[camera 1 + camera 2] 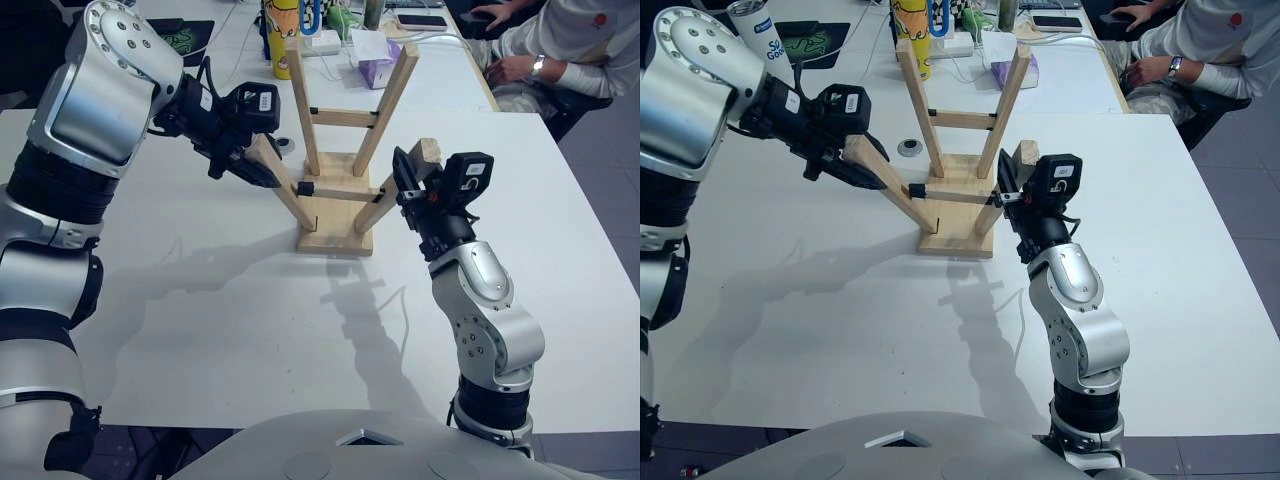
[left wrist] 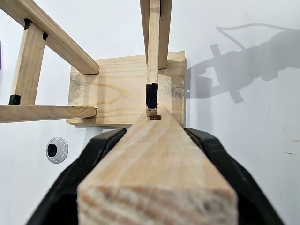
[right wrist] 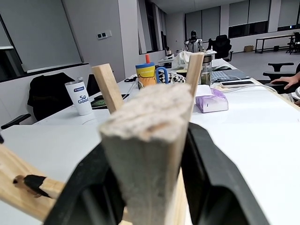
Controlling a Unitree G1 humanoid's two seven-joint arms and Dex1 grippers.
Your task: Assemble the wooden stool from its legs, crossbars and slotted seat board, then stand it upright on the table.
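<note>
The left pincer point(image 1: 255, 160) and right pincer point(image 1: 408, 185) are black, with broad curved fingers point(image 2: 220, 154). Behind each sits a black block point(image 1: 258, 103) with a white label — then rounded silver-grey shells point(image 1: 500, 320) and black joint bands point(image 1: 60, 185). A thin black cable point(image 1: 205, 72) loops just behind the left pincer.

We were in an open-plan office. The white surface point(image 1: 200, 330) was one of several long desks, with a cable grommet point(image 1: 909, 148) set into it. Black office chairs point(image 3: 220, 46) stood farther back, and a jacket point(image 3: 47, 96) hung over one nearer by. A tumbler point(image 3: 83, 97) and a tissue box point(image 3: 212, 102) sat on the desks. Tall windows point(image 3: 236, 28) with blinds lined the far wall.
</note>
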